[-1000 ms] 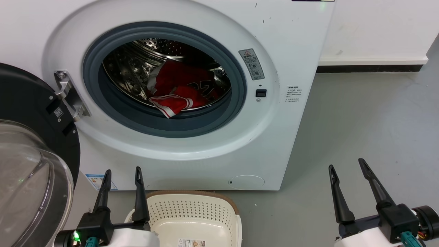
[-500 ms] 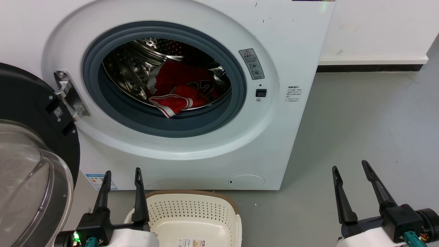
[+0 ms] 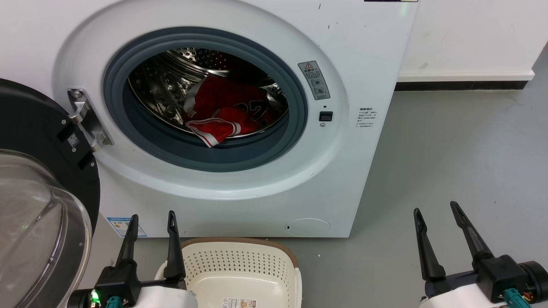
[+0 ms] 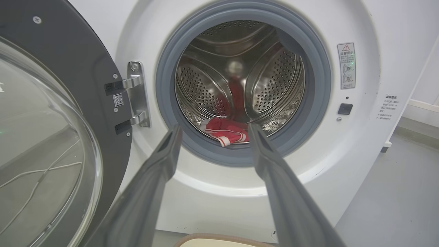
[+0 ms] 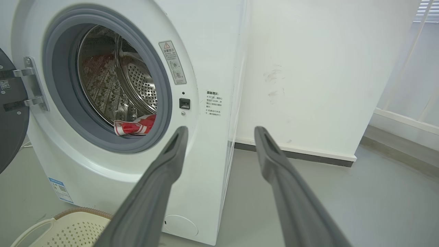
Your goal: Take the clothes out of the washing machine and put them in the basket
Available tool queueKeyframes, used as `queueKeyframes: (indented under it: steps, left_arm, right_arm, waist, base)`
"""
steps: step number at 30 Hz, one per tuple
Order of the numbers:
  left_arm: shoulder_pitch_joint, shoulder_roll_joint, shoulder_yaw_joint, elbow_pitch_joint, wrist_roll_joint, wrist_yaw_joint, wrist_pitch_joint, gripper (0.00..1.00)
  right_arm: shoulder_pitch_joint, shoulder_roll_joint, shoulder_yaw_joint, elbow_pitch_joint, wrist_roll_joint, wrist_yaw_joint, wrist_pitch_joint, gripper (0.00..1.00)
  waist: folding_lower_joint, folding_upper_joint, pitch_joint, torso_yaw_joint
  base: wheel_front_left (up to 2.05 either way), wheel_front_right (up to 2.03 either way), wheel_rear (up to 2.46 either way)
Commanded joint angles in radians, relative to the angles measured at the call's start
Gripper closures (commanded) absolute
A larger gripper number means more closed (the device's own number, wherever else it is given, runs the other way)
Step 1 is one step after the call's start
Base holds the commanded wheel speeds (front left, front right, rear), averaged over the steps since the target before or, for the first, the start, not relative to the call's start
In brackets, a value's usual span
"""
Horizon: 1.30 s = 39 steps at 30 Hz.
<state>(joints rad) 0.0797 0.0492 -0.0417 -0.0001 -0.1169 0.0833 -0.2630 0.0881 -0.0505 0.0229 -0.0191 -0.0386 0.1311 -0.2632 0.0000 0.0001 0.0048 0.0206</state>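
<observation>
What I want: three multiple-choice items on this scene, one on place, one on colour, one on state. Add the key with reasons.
1. Where are the clothes? A. in the basket B. in the drum of the washing machine C. draped over the door
2. What colour is the basket's rim? A. brown B. blue C. green
3. How is the door? A. shut B. swung open C. taken off
Key: 1 B, red fabric lies inside the drum; 2 A, a brown band tops the cream wall; 3 B, it hangs swung out to the left.
</observation>
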Motion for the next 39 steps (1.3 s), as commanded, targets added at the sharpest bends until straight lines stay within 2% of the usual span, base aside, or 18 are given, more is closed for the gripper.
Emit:
queueKeyframes:
  steps: [1,8,15,20,24,29,39]
  left_arm:
    - [0.013,0.002,0.001,0.002,0.000,-0.001,-0.003,0.00]
    - [-0.003,0.002,0.001,0.013,0.005,-0.006,-0.003,0.00]
    - [-0.065,0.002,0.029,0.041,0.037,-0.041,-0.003,0.00]
    - [-0.215,0.030,0.072,0.130,0.044,-0.121,-0.003,0.00]
    - [-0.352,0.062,0.100,0.229,0.043,-0.162,-0.003,0.00]
    - [-0.517,0.110,0.111,0.342,0.049,-0.187,-0.003,0.00]
    - [-0.802,0.187,0.095,0.524,0.052,-0.205,-0.003,0.00]
  right_arm:
    - [0.015,0.001,0.000,0.003,0.005,-0.001,-0.002,0.00]
    - [0.012,0.001,-0.002,0.004,0.009,-0.001,-0.002,0.00]
    - [-0.002,0.001,0.003,0.001,0.012,-0.001,-0.002,0.00]
    - [-0.036,0.001,0.008,-0.016,0.014,-0.001,-0.002,0.00]
    - [-0.068,0.001,0.015,-0.033,0.015,-0.001,-0.002,0.00]
    - [-0.112,0.001,0.020,-0.057,0.022,-0.001,-0.002,0.00]
    - [-0.192,0.001,0.028,-0.102,0.038,-0.001,-0.002,0.00]
  waist:
    - [0.0000,-0.0001,0.000,0.000]
    - [0.0000,-0.0001,0.004,-0.001]
    - [0.0000,-0.0001,0.022,-0.010]
    - [0.0000,-0.0001,0.080,-0.024]
    - [0.0000,-0.0001,0.140,-0.041]
    - [0.0000,-0.0001,0.226,-0.073]
    - [0.0000,-0.0001,0.372,-0.114]
  base:
    - [0.00,0.00,0.00]
    - [0.00,0.00,0.00]
    - [0.00,0.00,0.00]
    - [0.00,0.00,0.00]
    - [0.00,0.00,0.00]
    - [0.00,0.00,0.00]
    - [0.00,0.00,0.00]
